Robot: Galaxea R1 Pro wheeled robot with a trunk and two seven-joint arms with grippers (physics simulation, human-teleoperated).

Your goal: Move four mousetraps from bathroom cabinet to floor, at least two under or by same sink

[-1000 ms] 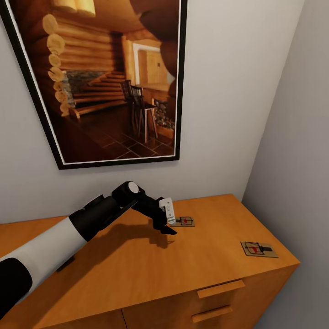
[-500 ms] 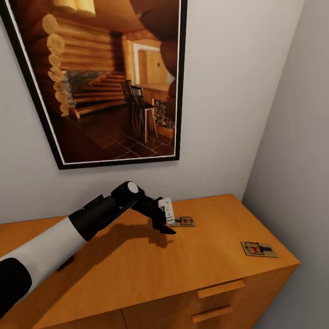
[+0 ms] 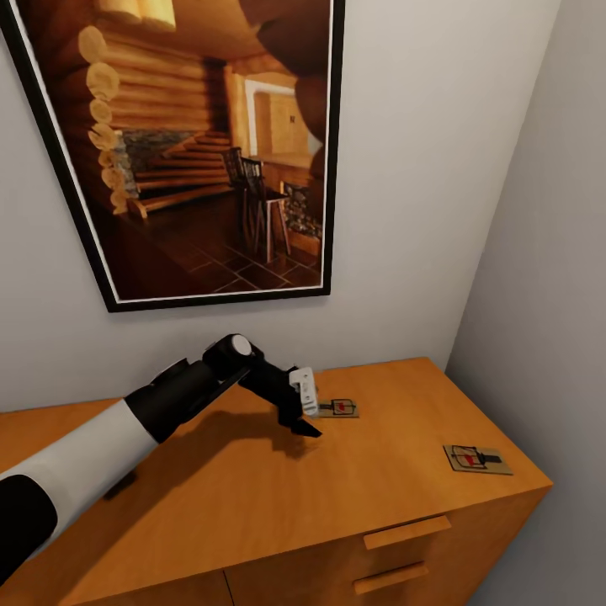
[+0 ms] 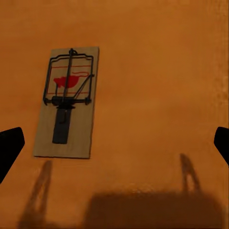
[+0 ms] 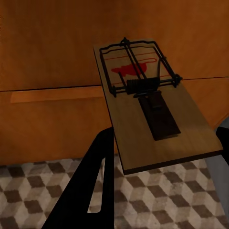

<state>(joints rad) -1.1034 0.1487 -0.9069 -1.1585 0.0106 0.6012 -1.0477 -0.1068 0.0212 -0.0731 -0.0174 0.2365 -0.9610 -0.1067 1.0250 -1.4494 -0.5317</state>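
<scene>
Two mousetraps lie on the orange-tan cabinet (image 3: 252, 488) top: one (image 3: 341, 408) near the wall, another (image 3: 477, 459) by the right front corner. My left gripper (image 3: 306, 421) hovers open just left of the near-wall mousetrap (image 4: 67, 102). In the left wrist view that trap lies flat toward one black fingertip (image 4: 9, 148), with the other fingertip (image 4: 222, 143) far off it. My right gripper (image 5: 164, 138) is shut on a third mousetrap (image 5: 152, 109), holding it level in front of the cabinet front (image 5: 47, 57) above the bathroom floor (image 5: 43, 191).
A large framed picture (image 3: 194, 143) hangs on the wall behind the cabinet. A grey side wall (image 3: 547, 295) closes off the cabinet's right end. Drawer handles (image 3: 406, 532) show on the cabinet front, and one slab handle (image 5: 52, 94) shows behind the held trap.
My left gripper has drifted slightly left and down, a little away from the near-wall mousetrap. Both traps on the cabinet lie where they were.
</scene>
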